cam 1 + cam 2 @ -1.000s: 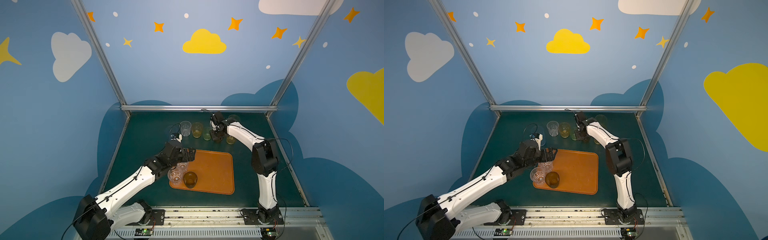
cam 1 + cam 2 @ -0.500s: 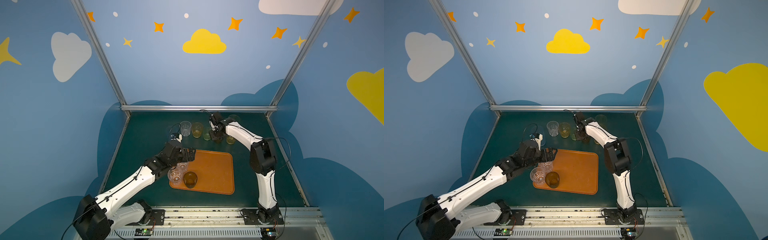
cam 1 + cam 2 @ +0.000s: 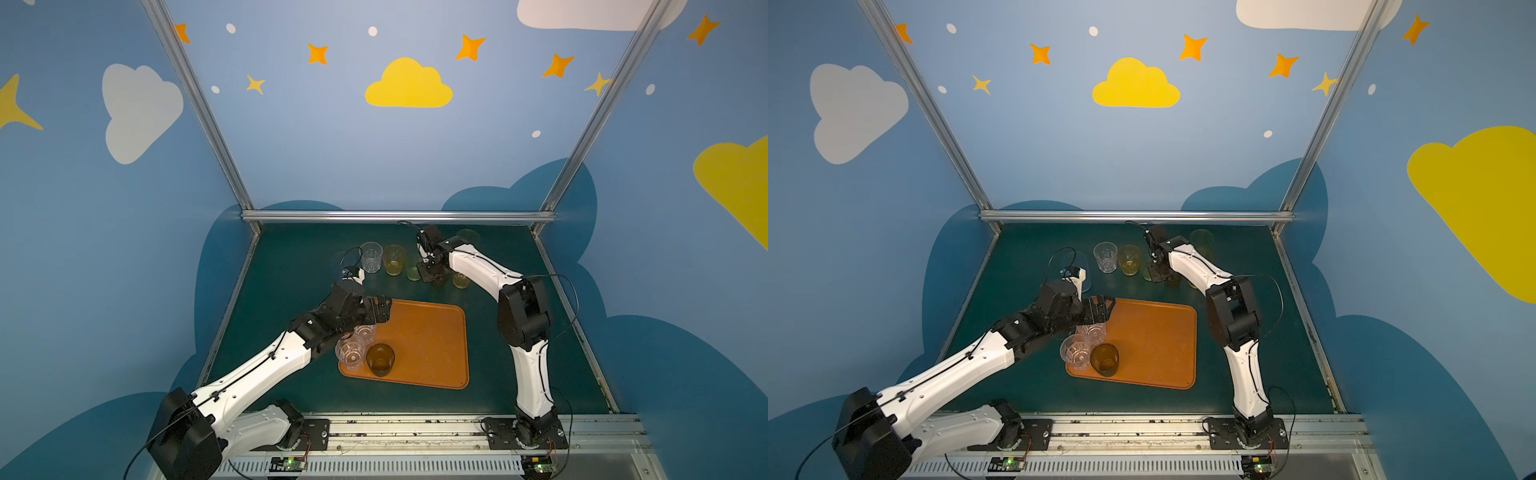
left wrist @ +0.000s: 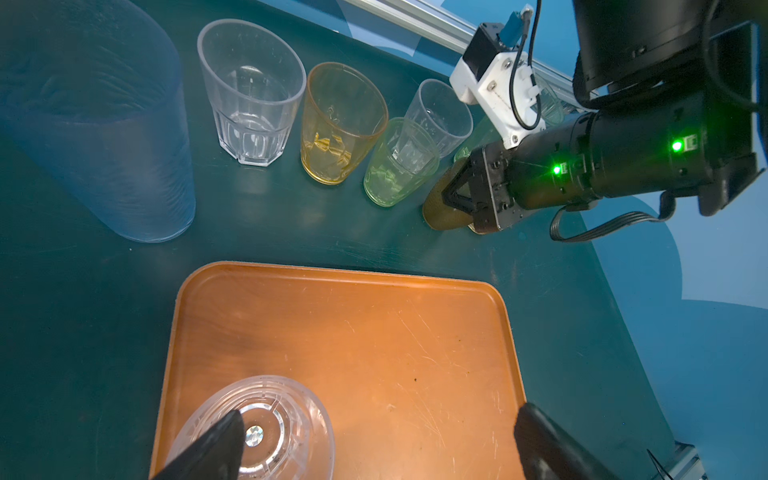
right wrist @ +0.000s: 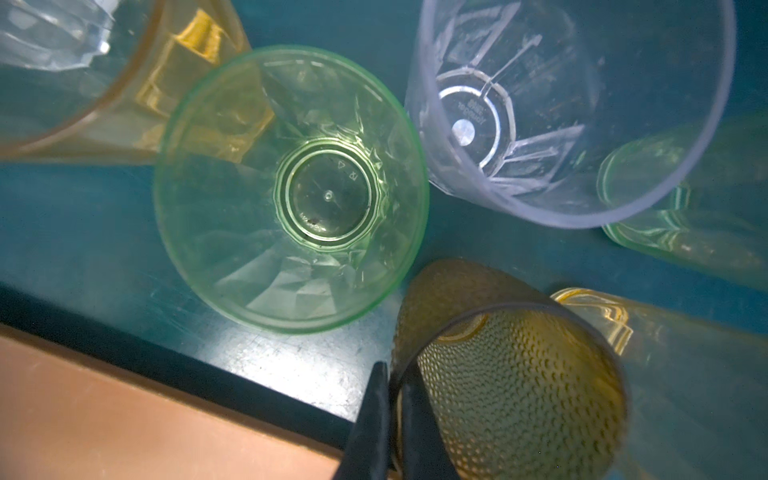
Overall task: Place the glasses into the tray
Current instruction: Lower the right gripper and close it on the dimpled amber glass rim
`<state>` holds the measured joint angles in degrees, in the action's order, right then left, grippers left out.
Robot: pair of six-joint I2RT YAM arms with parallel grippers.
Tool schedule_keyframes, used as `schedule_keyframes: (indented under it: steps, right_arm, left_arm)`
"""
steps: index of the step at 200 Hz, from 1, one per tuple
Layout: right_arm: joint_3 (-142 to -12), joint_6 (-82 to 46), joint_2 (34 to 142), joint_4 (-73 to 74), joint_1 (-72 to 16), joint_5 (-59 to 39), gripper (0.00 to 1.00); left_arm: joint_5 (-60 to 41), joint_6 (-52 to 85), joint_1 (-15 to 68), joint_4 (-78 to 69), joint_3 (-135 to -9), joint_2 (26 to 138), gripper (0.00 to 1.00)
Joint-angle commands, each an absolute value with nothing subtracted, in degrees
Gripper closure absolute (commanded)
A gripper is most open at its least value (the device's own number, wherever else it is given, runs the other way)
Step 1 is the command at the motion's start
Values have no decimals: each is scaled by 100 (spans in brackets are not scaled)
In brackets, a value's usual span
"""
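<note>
The orange-brown tray lies mid-table. At its near-left end stand two clear faceted glasses and a dark brown glass. My left gripper hangs open over the tray's far-left part, with a clear glass under one finger. Just beyond the tray's far edge, my right gripper is shut on the rim of a dimpled brown glass, one finger inside and one outside.
More glasses stand in a row behind the tray: frosted bluish, clear faceted, amber, green and another clear one. A small amber glass and a tall green one flank the right arm.
My right gripper's fingers have closed onto the brown glass's rim. The left arm and the glasses in the tray have not moved.
</note>
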<state>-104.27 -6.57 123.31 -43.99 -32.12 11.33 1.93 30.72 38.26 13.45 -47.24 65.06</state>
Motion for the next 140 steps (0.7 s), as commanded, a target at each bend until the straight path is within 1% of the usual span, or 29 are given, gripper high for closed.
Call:
schedule_keyframes:
  steps: [1, 22, 81, 140]
  right_arm:
    - [-10619, -643, 12346, -4491, -3260, 1167, 97]
    - [-10617, -693, 12290, -4507, -3283, 1165, 100]
    - [-10538, -855, 12240, -4682, -3305, 1318, 100]
    - [-10291, -1095, 11794, -4484, -3390, 975, 100]
  left_arm:
    - [168, 3074, 3806, 1314, -4707, 6569, 0]
    - [185, 3075, 3807, 1305, -4708, 6576, 0]
    - [335, 3045, 3797, 1313, -4660, 6582, 0]
    - [478, 3071, 3788, 1173, -4526, 6512, 0]
